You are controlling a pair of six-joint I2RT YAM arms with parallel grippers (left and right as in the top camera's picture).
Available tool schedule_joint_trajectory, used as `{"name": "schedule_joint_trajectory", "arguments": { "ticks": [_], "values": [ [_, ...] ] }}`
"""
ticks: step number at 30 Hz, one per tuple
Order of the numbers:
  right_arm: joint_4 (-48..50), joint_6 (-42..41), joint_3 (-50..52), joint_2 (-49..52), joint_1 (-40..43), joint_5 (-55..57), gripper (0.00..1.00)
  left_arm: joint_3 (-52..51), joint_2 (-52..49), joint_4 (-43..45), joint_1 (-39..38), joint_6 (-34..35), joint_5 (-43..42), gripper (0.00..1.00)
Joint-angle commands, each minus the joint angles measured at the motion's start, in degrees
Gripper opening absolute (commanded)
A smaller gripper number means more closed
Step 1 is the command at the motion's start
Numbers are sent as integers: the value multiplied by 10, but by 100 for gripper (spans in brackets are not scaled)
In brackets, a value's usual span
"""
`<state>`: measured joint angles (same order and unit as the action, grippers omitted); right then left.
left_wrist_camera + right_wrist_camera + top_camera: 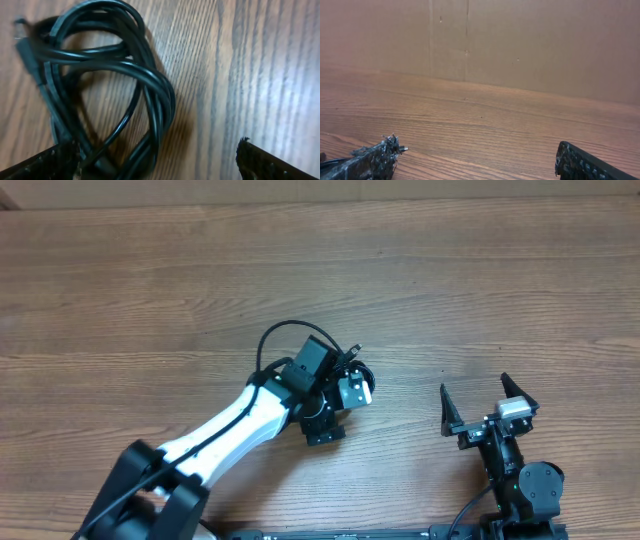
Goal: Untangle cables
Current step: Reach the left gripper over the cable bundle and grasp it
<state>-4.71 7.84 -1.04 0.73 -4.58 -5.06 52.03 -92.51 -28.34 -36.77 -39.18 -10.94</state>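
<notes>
Several black cables [100, 64] lie looped over one another in a loose knot near the middle of the table [300, 260], a little closer to the near edge than the far one. The left gripper [154, 150] hangs directly over the bundle with its jaws spread wide and nothing between them. In its wrist view one jaw sits over the lower left part of the tangle and the other over bare wood, so the knot is off-centre in the opening. The right gripper [474, 386] rests toward the near right corner, well apart from the cables, likewise spread and empty. The step in hand looks like the first pick on the knot. To do it well, the left gripper should probably shift so that a single outer loop falls between the jaws, then close lightly and lift only enough to show which strands follow. Pinching the crossing where several strands overlap would likely tighten it. A blurred plug end [21, 35] shows at the tangle's edge; freeing it first seems easier, with the right gripper pinning the rest against the wood.
</notes>
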Motion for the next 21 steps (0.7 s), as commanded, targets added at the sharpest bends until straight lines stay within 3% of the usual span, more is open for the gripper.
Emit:
{"name": "schedule_joint_trajectory", "arguments": {
  "ticks": [1,5,13,15,19,21],
  "values": [
    [3,4,6,-6,1,5,100,11,-39,16,-1,-32,-10,96],
    [3,4,6,-6,1,5,100,11,-68,44,-1,-32,-9,88],
    [3,4,6,-6,1,5,100,11,-71,70,0,-28,-9,84],
    [3,4,6,-6,1,5,100,11,-71,77,0,-28,-10,69],
    [3,4,6,-6,1,5,100,11,-71,79,0,-28,-11,8],
    [3,4,6,-6,1,5,100,11,-71,79,0,-24,-11,4]
  ]
}}
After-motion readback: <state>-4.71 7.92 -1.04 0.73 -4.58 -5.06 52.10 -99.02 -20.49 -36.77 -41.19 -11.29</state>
